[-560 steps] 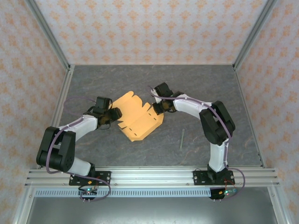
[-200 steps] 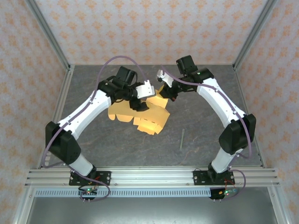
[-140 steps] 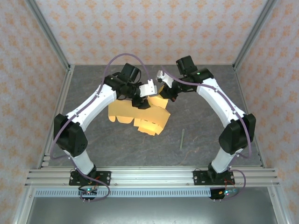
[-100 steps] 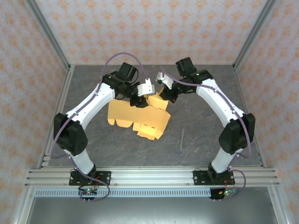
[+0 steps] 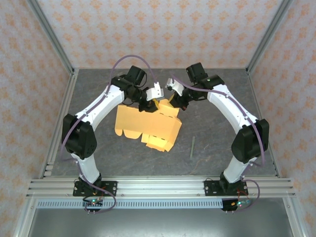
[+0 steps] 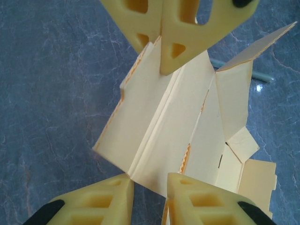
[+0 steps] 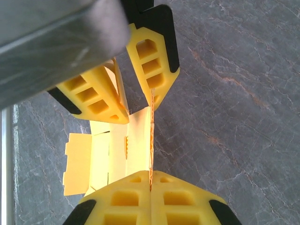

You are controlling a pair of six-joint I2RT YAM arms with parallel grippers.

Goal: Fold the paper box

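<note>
Since the earliest frame both arms have risen from low over the table (image 5: 222, 98) and reached to its far centre, taking the box (image 5: 148, 126) up with them. In the last half second the sheet has shifted slightly right and nearer.

Right gripper (image 5: 176, 100): clenched on the box's far edge. In its wrist view the fingers (image 7: 126, 199) press together with the card's edge running straight between them. You appear to be using this hold as the anchor.

Left gripper (image 5: 146, 105): just left of the right one, on the same far edge. Its fingers (image 6: 93, 204) straddle a raised fold of card with a narrow gap showing. You cannot tell from these views whether they bite yet. Two holds side by side on one edge suggest you mean to bend a panel along the crease between them.

Box position: far centre, hung by its far edge and sloping down toward you. Whether its near edge touches the table cannot be told.

Orientation: long axis runs roughly left to right, the right end sitting a little nearer. The loose flaps point near. The panels stand partly creased, not flat.

A stick (image 5: 192, 147) lies near right, well apart.
</note>
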